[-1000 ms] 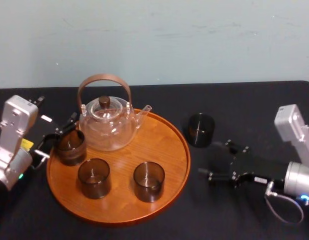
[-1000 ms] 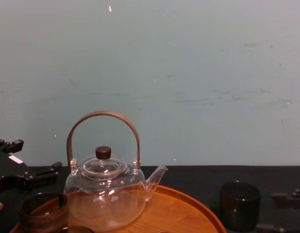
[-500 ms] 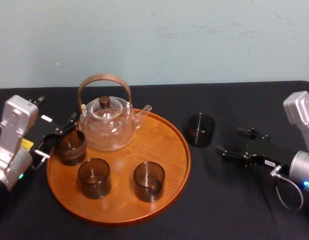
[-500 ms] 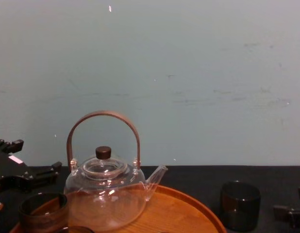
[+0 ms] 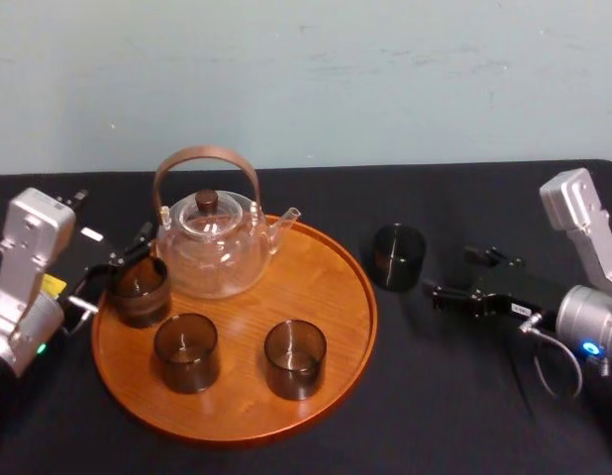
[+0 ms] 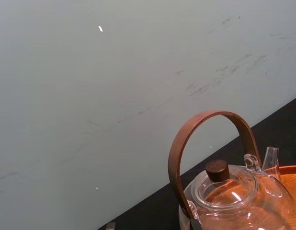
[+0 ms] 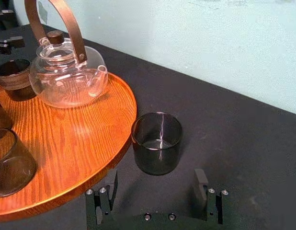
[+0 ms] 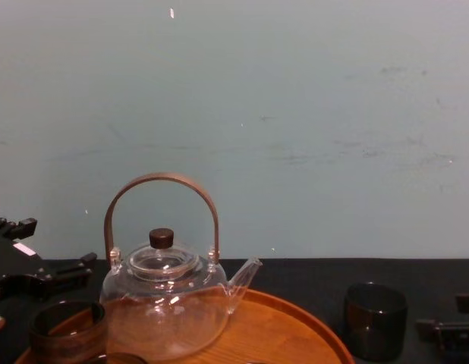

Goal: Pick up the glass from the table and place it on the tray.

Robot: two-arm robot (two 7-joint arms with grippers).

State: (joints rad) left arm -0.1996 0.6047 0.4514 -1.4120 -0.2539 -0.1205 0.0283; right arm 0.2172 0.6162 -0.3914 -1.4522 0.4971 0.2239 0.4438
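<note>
Head view shows the small, smoky grey-brown, straight-sided glass standing upright on the black-cloth table. It is just right of the large round orange-brown wooden tray, clear of its rim. The right gripper sits low, just right of the glass, fingers spread wide and not touching it. The left gripper sits at the tray's left edge, fingers apart.
</note>
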